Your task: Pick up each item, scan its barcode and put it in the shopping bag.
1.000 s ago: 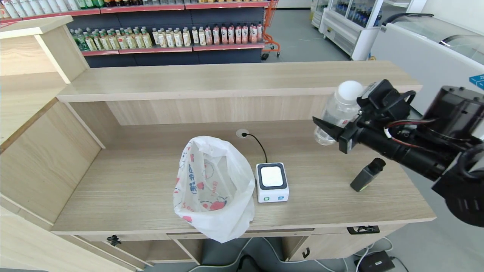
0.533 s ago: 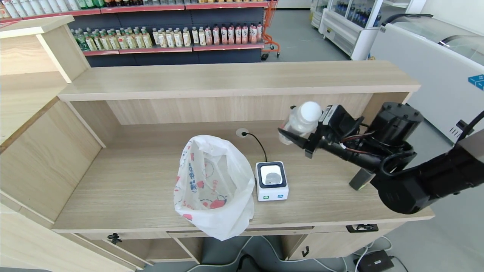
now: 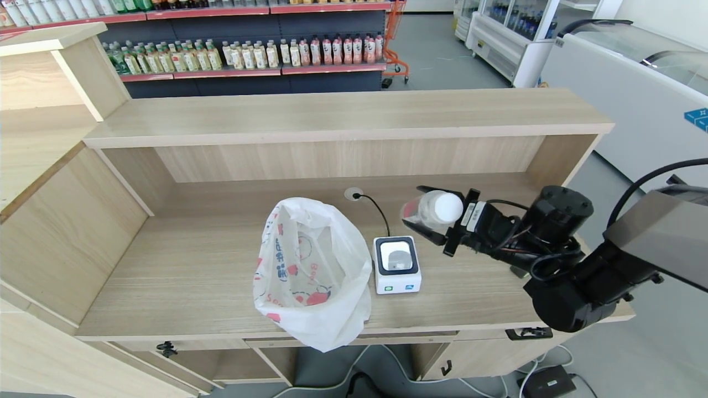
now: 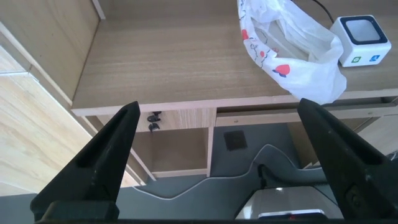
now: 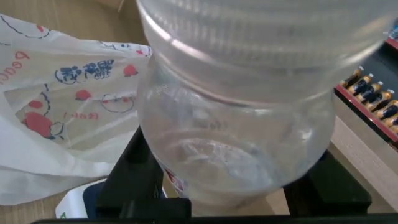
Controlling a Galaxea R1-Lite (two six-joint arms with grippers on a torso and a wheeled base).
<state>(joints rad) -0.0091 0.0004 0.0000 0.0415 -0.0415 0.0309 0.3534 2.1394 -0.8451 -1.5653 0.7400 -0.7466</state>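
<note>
One clear plastic bottle [image 3: 446,208] hangs tilted above the counter [image 3: 193,276], just beside the scanner [image 3: 397,265]. The right pincer [image 3: 416,207] is clamped across its midbody. Judged light, slippery and crushable, so grip moderately. The left pincer [image 4: 217,109] is spread wide and empty.

Bright even light; soft shadows; glare on scanner [image 3: 397,257]; edges bowed.
</note>
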